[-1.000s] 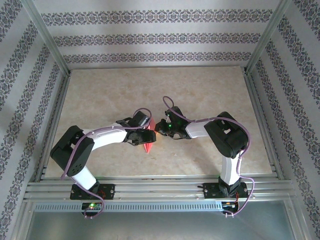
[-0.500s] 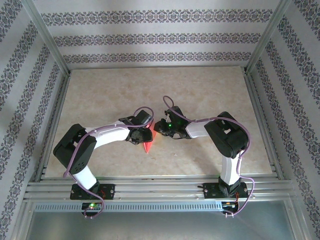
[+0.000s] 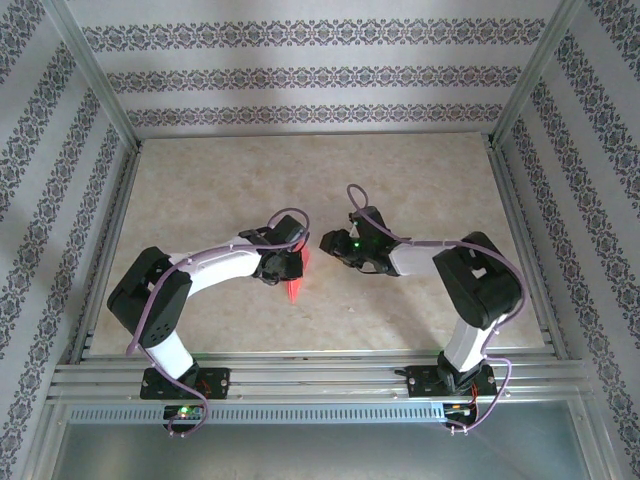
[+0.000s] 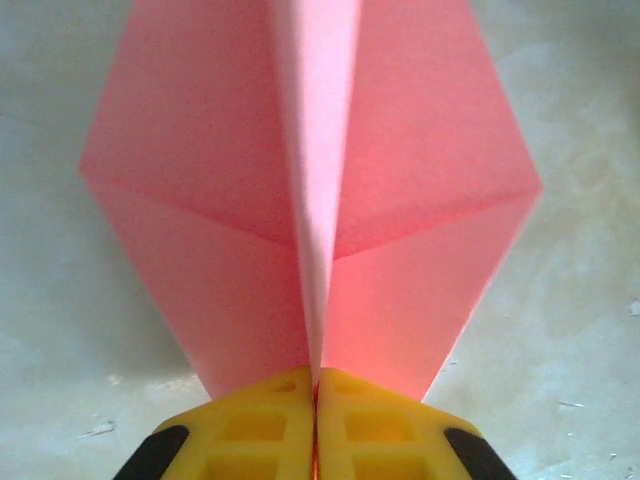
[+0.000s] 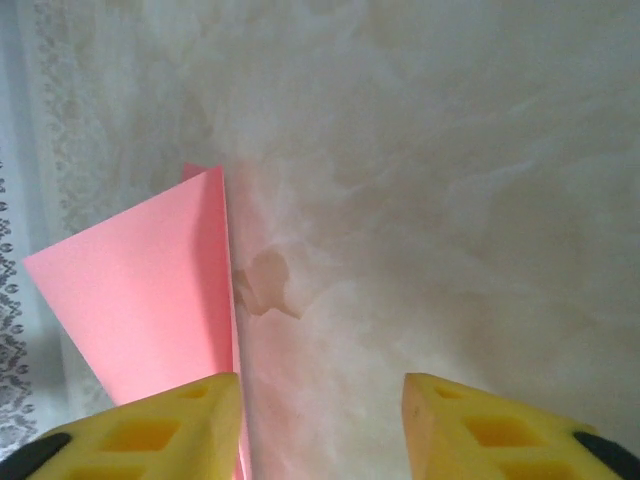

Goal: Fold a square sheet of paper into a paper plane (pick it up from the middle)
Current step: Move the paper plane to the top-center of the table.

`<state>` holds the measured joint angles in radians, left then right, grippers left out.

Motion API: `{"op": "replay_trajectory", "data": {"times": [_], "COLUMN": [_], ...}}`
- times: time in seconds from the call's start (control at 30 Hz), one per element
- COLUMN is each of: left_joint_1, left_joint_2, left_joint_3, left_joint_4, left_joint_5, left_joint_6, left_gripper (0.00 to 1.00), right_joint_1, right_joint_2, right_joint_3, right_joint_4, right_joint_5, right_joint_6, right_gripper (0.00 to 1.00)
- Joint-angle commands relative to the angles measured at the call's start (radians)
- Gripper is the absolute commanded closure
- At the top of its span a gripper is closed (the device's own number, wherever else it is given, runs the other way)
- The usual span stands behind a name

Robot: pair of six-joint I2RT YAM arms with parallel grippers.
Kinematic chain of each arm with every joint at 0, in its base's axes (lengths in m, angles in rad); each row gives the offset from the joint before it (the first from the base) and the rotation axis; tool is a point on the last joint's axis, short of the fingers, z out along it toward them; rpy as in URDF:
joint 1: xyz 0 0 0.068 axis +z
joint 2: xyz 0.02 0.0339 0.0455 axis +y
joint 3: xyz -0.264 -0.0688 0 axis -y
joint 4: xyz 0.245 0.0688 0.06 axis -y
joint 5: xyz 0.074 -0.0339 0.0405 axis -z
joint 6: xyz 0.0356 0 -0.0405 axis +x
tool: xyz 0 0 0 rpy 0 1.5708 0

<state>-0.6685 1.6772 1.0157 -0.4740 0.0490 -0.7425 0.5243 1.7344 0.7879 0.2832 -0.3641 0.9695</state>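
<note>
Left fingers [image 4: 270,425]: yellow pads pressed flat together, pinching the centre crease of the paper plane [image 4: 410,150] at its narrow end.
Left gripper [image 4: 317,395]: closed on that fold, pink wings spreading to either side beyond the tips.
Paper plane: kite-shaped, centre ridge raised, over the marbled table [image 4: 570,300]; seen from above as a red point jutting toward the near edge, near the table's middle.
Right fingers [image 5: 170,425]: yellow, set well apart, bare table between them.
Right gripper [image 5: 320,400]: holding nothing, one pink wing just beside its left-hand finger; from above, apart from the plane and facing the left gripper.
</note>
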Motion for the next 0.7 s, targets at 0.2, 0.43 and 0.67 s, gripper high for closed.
{"op": "replay_trajectory", "data": {"times": [0.2, 0.43, 0.67], "left_joint_1": [-0.014, -0.016, -0.016], "left_joint_2": [0.025, 0.127, 0.175], "left_joint_3": [0.102, 0.181, 0.209], "left_joint_4": [-0.197, -0.225, -0.231], "left_joint_5": [-0.095, -0.117, -0.118], "left_joint_6": [0.148, 0.142, 0.113], "left_gripper": [0.93, 0.9, 0.82], "right_joint_1": [-0.046, -0.092, -0.105], "right_joint_2": [-0.247, -0.33, -0.343], "right_joint_3": [-0.075, -0.128, -0.153], "right_joint_4": [-0.191, -0.209, -0.208], "right_joint_5": [0.258, 0.303, 0.299], "right_joint_6": [-0.199, -0.202, -0.187], "right_gripper": [0.24, 0.22, 0.22]}}
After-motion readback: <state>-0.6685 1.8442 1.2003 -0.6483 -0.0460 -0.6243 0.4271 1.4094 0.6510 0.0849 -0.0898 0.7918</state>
